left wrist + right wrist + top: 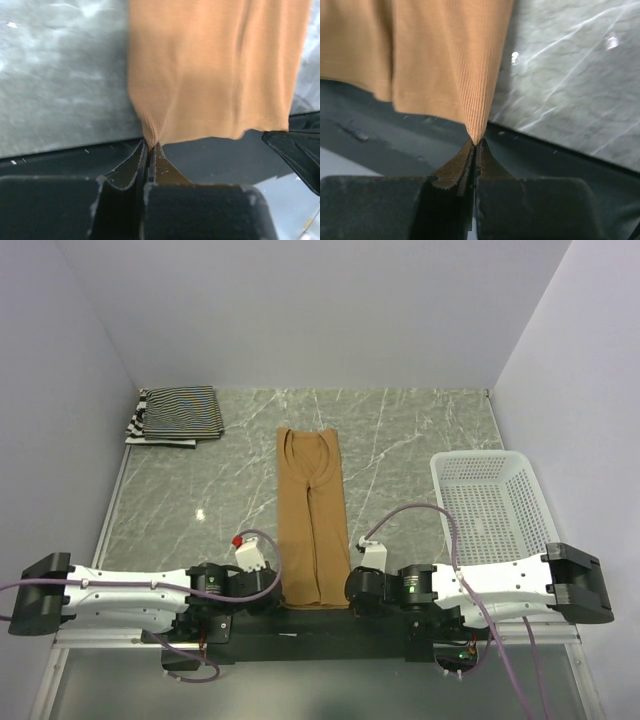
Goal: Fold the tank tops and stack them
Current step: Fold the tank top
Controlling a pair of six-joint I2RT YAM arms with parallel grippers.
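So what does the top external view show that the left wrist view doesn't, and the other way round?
Only the top external view shows the folded striped tank tops at the far left corner, the white basket on the right, and the tan tank top laid out full length. Only the left wrist view shows the left tool shut on that top's near hem corner, with the fabric puckered at the pinch. Both views show the tan tank top and the grey marbled table.

Bright, even overhead light, small glare spots on the table (200, 513), wrist views slightly soft.
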